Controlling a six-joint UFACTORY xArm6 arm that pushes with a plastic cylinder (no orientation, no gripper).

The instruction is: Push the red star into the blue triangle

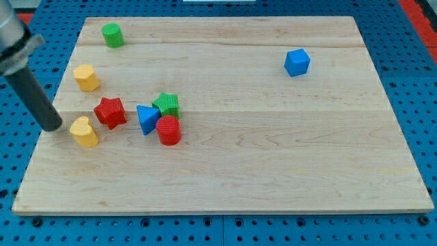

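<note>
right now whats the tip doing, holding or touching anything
My tip: no gripper, holds nothing; it sits just left of the yellow heart, contact cannot be told, with the red star beyond.

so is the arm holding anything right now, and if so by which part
Nothing is held. The arm ends in a plain rod, and my tip rests on the board just to the view's left of the yellow heart block, with the red star beyond it, untouched.

Rod point(20, 61) cropped at top-left edge.

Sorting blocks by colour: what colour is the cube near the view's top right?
Blue; the cube shows clearly in the camera view.
</note>
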